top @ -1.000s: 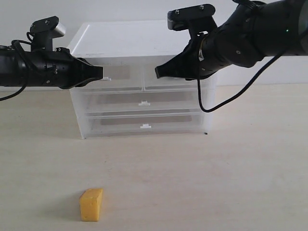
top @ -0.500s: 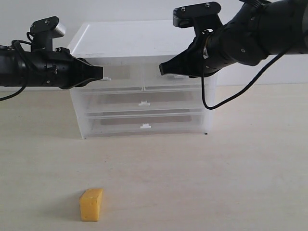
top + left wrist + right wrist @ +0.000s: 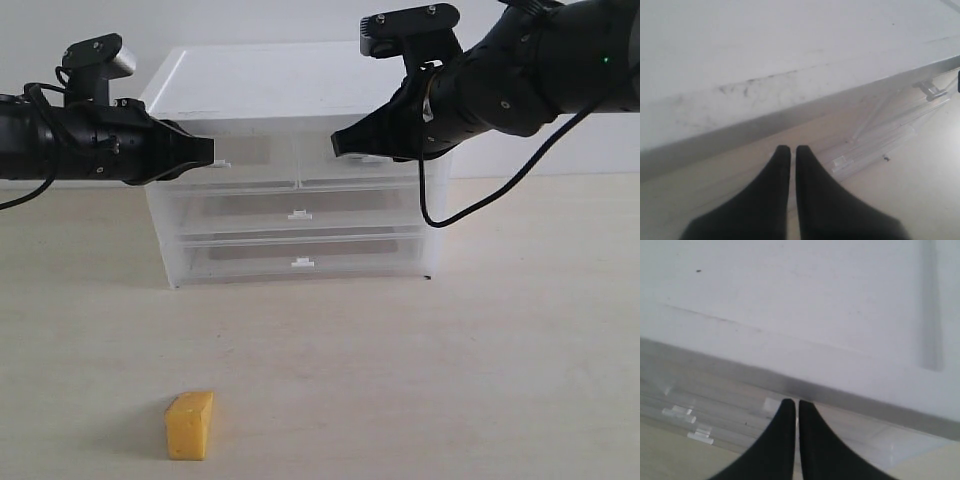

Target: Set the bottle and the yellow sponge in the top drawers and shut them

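left pincer (image 3: 208,152): pressed together, nothing between the fingers; held level, tip aimed at front of top-left drawer (image 3: 250,150)
left pincer vs tab: tip just beside that drawer's small white tab handle (image 3: 222,163); contact or not, cannot tell
left wrist view: two black fingers (image 3: 771,185) side by side, only a thin slit between, just below the cabinet top's front edge
right pincer (image 3: 336,150): pressed together, empty; tilted slightly down, tip in front of top-right drawer (image 3: 318,172), over the part of its front nearer the middle of the cabinet
right wrist view: black fingers (image 3: 782,435) closed tip to tip, drawer fronts just past them
top drawers: both pushed in, flush with cabinet front
yellow sponge (image 3: 189,425): on desk (image 3: 480,350), standing on end, well in front of cabinet, toward left of exterior view, well apart from both pincers
cabinet (image 3: 290,80): translucent white, flat white top, at back of desk
upper full-width drawer (image 3: 240,212): shut, tab at its middle
lower full-width drawer (image 3: 240,260): shut, tab at its middle
cable (image 3: 440,225): black, looping down from right arm past cabinet's right side
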You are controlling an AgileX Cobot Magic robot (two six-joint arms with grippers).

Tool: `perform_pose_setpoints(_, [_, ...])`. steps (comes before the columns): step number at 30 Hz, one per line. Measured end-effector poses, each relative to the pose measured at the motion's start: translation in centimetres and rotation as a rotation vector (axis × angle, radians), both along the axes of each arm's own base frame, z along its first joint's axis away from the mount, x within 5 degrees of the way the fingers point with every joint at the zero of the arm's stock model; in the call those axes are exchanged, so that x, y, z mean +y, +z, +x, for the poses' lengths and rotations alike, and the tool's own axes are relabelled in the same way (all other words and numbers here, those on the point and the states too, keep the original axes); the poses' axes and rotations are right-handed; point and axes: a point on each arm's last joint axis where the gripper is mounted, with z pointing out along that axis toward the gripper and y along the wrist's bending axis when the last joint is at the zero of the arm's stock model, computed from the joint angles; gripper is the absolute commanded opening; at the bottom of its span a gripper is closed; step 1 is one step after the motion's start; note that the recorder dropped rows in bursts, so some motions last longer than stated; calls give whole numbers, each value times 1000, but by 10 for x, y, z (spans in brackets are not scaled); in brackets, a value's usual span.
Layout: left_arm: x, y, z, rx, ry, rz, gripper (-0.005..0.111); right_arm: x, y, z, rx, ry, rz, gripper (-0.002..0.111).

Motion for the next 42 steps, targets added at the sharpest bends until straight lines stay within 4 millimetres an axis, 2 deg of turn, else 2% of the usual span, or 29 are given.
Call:
perform_pose_setpoints(21, [0, 0, 0, 0, -3, -2, 4, 0, 0, 0, -10, 14, -24, 0])
perform_pose_setpoints(26, [-7, 2, -5, -18, -97, -13, 4, 0, 0, 0, -13, 16, -29, 0])
perform_pose_setpoints(33, [-6, -2, -13, -25, -170, 91, 4, -1, 0, 0, -15, 21, -39, 0])
perform_pose_setpoints(37, [0, 4, -22, -55, -159, 157, 4, -1, 0, 0, -15, 21, -40, 0])
perform_pose_setpoints(42, [4, 14, -37, -169, -79, 373, 4, -1, 0, 0, -15, 21, -40, 0])
